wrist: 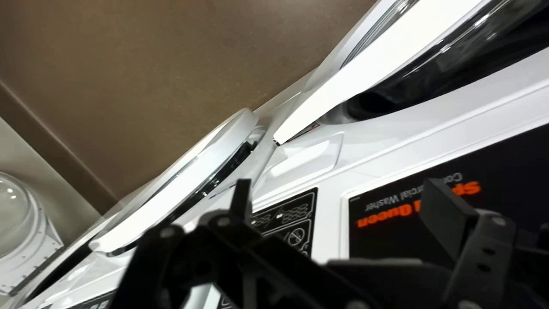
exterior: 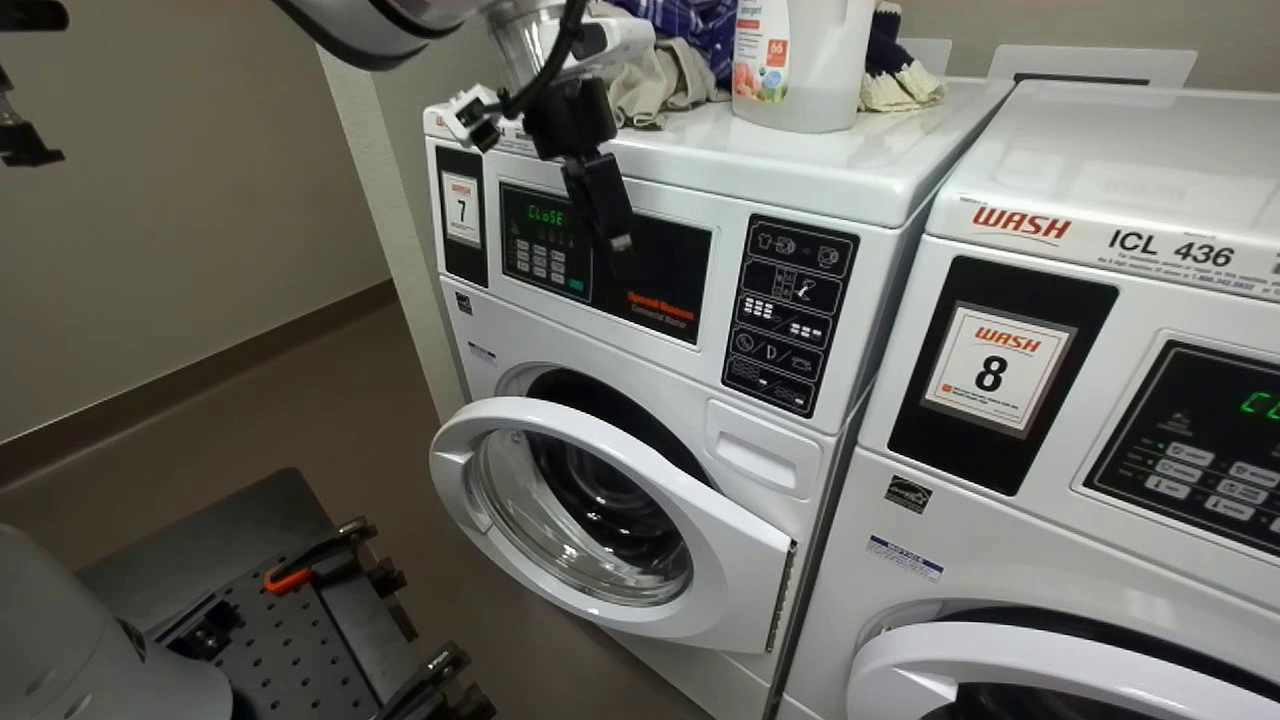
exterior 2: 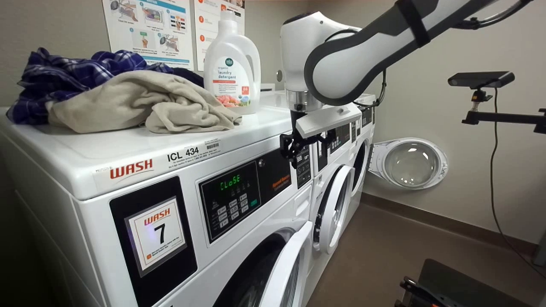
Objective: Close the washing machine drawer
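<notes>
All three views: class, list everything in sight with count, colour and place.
washing machine 7: one, white, row's end
further washers: at least two, white, beyond it
panels: several, black, upper fronts
washing machine drawer: one, white, below 7's rightmost panel
round doors: three, white-rimmed, machine fronts
number signs: two, white, on 7 and 8
detergent bottle: one, whitish, on 7's top
cloths: at least three, blue plaid, beige, navy-and-cream, around the bottle
posters: two, whitish, back wall
camera: one, black, on a bracket
perforated plate: one, grey, facing the machines
clamps: several, mostly black, along its edge
floor: one, brown, below
robot arm: one, whitish, extended toward 7
tool: one, black, before 7's panels
</notes>
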Action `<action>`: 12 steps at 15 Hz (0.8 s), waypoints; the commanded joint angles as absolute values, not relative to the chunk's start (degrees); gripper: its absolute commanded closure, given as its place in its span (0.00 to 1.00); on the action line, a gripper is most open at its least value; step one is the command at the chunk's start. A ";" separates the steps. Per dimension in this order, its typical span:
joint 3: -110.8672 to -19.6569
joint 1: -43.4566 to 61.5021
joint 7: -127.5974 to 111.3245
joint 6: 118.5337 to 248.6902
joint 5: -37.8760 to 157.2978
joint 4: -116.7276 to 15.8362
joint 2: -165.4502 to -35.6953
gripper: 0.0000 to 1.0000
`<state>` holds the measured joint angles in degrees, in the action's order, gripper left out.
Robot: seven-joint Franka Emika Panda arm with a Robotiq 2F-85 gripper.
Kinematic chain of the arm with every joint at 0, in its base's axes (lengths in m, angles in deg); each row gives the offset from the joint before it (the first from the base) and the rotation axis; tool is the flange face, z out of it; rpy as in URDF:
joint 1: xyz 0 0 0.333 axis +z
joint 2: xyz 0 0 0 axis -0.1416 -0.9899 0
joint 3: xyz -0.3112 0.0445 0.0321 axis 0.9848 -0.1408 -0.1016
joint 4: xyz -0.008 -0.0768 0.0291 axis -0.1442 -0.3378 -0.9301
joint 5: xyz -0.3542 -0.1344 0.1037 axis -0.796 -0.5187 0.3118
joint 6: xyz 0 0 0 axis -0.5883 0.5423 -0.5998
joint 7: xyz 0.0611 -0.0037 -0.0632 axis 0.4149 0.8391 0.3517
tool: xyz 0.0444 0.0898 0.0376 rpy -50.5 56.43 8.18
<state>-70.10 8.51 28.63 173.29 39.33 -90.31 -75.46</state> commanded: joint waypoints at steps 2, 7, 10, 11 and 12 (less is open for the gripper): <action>-71.64 8.63 19.99 168.03 45.78 -90.59 -68.77 0.00; -73.35 8.12 17.76 165.63 47.21 -90.57 -64.10 0.00; -74.21 8.23 16.92 164.33 47.80 -90.81 -62.20 0.00; -74.47 8.29 16.87 164.05 48.08 -90.94 -61.73 0.00; -74.88 8.32 17.05 163.63 48.14 -91.13 -61.23 0.00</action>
<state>-73.63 8.78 18.89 165.97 46.33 -90.25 -63.87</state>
